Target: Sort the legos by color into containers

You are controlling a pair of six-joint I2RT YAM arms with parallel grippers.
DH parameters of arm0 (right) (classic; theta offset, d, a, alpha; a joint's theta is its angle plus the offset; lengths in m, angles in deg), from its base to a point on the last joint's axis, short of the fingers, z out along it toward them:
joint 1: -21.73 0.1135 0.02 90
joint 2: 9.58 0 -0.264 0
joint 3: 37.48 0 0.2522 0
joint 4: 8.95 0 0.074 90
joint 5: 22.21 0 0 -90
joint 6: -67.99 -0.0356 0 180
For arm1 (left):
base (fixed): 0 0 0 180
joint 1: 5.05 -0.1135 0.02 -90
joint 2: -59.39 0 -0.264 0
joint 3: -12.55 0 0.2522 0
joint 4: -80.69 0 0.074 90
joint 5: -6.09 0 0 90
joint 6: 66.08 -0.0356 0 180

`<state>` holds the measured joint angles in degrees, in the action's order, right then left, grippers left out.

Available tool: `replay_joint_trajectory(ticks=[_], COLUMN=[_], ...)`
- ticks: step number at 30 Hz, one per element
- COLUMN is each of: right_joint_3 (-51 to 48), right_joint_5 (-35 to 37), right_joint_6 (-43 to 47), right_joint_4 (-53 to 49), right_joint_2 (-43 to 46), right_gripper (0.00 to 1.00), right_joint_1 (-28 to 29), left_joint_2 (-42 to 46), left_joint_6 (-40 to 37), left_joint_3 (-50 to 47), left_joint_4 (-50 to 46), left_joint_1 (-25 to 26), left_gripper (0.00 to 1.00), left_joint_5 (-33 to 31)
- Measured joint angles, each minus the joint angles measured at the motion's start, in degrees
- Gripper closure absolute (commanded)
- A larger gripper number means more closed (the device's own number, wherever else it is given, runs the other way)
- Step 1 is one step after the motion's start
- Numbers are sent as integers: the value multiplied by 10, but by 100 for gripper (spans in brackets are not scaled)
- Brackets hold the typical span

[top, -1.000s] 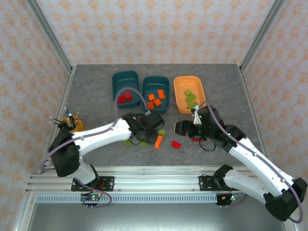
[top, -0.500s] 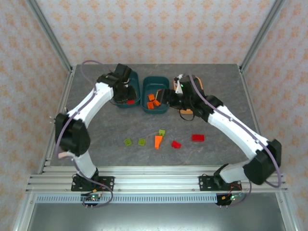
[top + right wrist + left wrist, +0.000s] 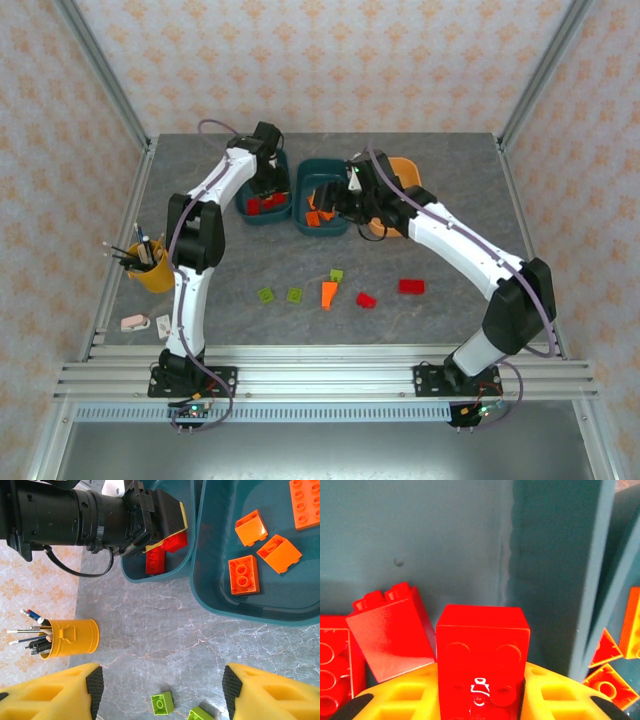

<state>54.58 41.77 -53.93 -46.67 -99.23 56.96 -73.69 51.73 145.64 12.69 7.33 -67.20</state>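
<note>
Top view: three tubs side by side at the far end of the bench [image 3: 480,200], loose bricks [image 3: 366,299] nearer the arm bases.
Left tool [image 3: 265,190]: down inside the left teal tub [image 3: 243,195], narrow, pinching a red brick [image 3: 482,645] between its yellow pads [image 3: 415,685].
Red brick: studs face the wrist camera; other red bricks [image 3: 390,627] sit just left of it on the tub floor, one tilted.
Right tool [image 3: 161,682]: wide, nothing between the fingers [image 3: 55,695], hanging over the middle teal tub [image 3: 335,228].
Middle teal tub: orange bricks [image 3: 243,575] inside, lying apart from each other.
Orange tub [image 3: 408,172]: right of the teal pair, mostly behind the right arm [image 3: 470,255]; contents can't be made out.
Loose bricks: three green, one orange, two red, in a rough row, one green touching the orange; all outside the tubs.
Pen cup [image 3: 150,270]: yellow, left side of the bench, well apart from the tubs.
</note>
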Motion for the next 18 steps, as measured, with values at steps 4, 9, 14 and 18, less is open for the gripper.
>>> replay_joint_trajectory(ticks=[4,9,14,18], right_joint_3=[1,6,42,77], right_joint_5=[-6,-8,17,38], right_joint_6=[0,19,85,140], right_joint_4=[0,-19,-74,-106], right_joint_2=[-9,-33,-63,-97], right_gripper=[34,34,34,33], right_joint_1=[0,3,43,119], left_joint_2=[-5,-2,44,182], left_joint_6=[0,2,10,37], left_joint_3=[2,5,-11,-103], left_joint_4=[-11,-19,-22,-21], left_joint_1=[0,0,0,0], left_gripper=[47,35,26,22], left_joint_5=[2,2,-7,-38])
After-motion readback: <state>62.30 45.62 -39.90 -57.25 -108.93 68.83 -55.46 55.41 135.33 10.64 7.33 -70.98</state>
